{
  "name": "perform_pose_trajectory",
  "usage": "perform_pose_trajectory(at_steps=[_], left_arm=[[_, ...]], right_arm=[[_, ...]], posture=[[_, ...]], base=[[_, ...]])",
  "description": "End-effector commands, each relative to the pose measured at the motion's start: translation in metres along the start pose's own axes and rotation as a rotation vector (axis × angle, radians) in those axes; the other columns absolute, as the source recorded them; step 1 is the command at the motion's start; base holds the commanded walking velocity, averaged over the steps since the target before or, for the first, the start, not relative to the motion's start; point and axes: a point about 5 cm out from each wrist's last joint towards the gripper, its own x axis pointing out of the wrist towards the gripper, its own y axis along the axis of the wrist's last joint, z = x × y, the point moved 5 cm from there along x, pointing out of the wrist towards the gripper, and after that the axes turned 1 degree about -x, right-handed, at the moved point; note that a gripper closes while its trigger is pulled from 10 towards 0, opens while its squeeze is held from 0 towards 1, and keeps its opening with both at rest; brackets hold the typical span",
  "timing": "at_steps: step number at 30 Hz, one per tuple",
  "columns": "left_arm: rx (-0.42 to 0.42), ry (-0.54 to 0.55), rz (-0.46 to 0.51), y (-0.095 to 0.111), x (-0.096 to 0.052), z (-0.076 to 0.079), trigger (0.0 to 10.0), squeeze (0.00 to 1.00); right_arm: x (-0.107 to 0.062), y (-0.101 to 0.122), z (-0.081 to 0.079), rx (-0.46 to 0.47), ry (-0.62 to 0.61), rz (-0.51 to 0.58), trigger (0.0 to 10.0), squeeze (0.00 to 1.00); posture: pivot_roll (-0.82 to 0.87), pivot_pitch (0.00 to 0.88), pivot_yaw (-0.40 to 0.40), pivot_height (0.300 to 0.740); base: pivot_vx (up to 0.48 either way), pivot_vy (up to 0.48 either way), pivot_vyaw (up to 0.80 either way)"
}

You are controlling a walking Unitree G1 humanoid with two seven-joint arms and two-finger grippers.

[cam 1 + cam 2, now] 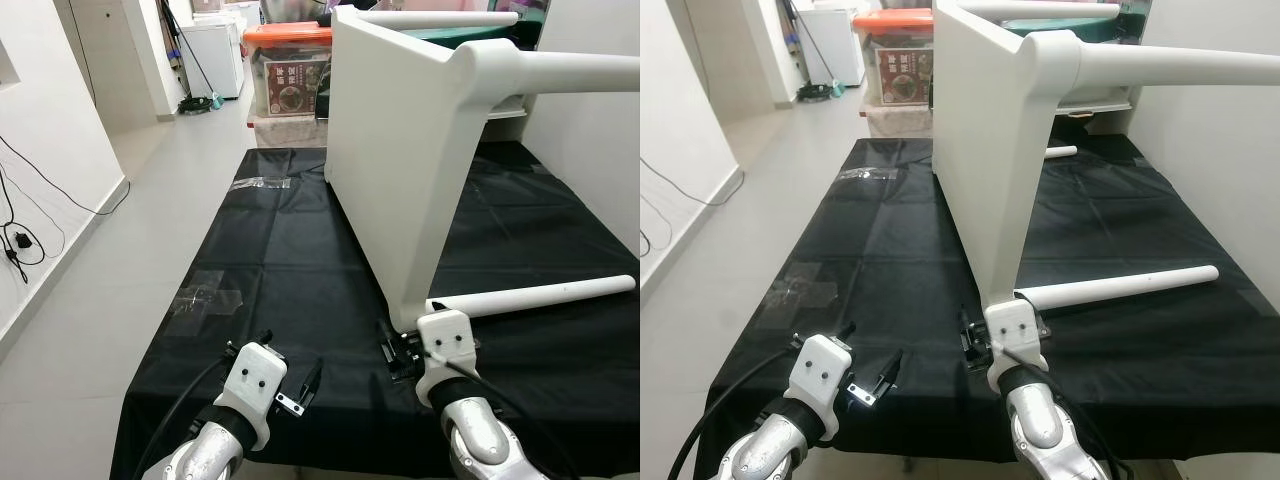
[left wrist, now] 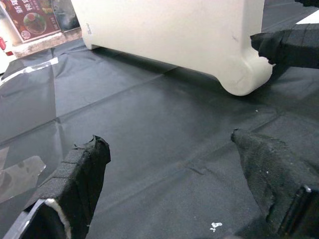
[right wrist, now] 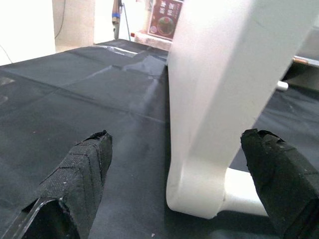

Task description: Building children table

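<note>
Basically, a white table top (image 1: 400, 150) stands on its edge on a black sheet (image 1: 280, 260) spread over a table (image 1: 140, 230), with white legs sticking out sideways toward the right: one leg (image 1: 560, 72) high up at the near corner, another (image 1: 540, 295) low at the near bottom corner, just above the sheet. A further leg (image 1: 440, 18) shows at the far top. In the right eye view the end of the far lower leg shows behind the panel.

Right claw (image 3: 174, 194) sits low at the panel's near bottom corner, fingers spread wide, one finger (image 3: 79, 174) on one side of the corner and the other on the side of the lower leg's joint; not gripping, gaps visible on both sides. Left claw (image 2: 169, 184) hovers low over the sheet to the left of the panel, also spread open, nothing between its fingers (image 2: 79, 174); the panel's rounded corner is ahead of it, apart.

Clear tape patches (image 1: 210, 297) stick on the sheet's left part. Far back stand an orange-lidded box (image 1: 290, 70) and a white cabinet (image 1: 215, 55). A black cable (image 1: 20, 245) lies along the left wall.
</note>
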Motion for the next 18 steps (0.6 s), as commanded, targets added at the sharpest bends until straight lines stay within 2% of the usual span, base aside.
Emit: perform_pose_trajectory(at_steps=[1,4,6,12,15,18], left_arm=[[-0.003,0.005,-0.014,-0.004,0.001,-0.001,10.0,0.0],[-0.003,0.005,-0.014,-0.004,0.001,-0.001,10.0,0.0],[-0.003,0.007,-0.014,-0.005,0.001,-0.002,10.0,0.0],[0.009,0.004,-0.018,-0.005,0.002,-0.001,10.0,0.0],[0.014,0.003,-0.02,-0.005,0.002,-0.001,10.0,0.0],[0.029,-0.002,-0.018,-0.005,0.002,-0.001,10.0,0.0]], right_arm=[[0.0,0.006,-0.012,-0.092,0.057,0.051,10.0,0.0],[0.0,0.005,-0.012,-0.088,0.054,0.047,10.0,0.0],[0.001,-0.002,-0.005,-0.025,0.019,0.01,10.0,0.0],[0.003,-0.011,0.006,0.052,-0.033,-0.039,10.0,0.0],[0.003,-0.013,0.008,0.059,-0.04,-0.042,10.0,0.0],[0.003,-0.013,0.008,0.06,-0.042,-0.039,10.0,0.0]], posture=[[0.04,0.034,-0.015,0.74],[0.03,0.036,-0.014,0.74],[0.03,0.038,-0.014,0.74],[0.03,0.043,-0.014,0.74],[0.03,0.042,-0.017,0.74],[0.03,0.047,-0.016,0.74]], base=[[0.0,0.0,0.0],[0.0,0.0,0.0],[0.0,0.0,0.0],[0.0,0.0,0.0],[0.0,0.0,0.0],[0.0,-0.27,0.0]])
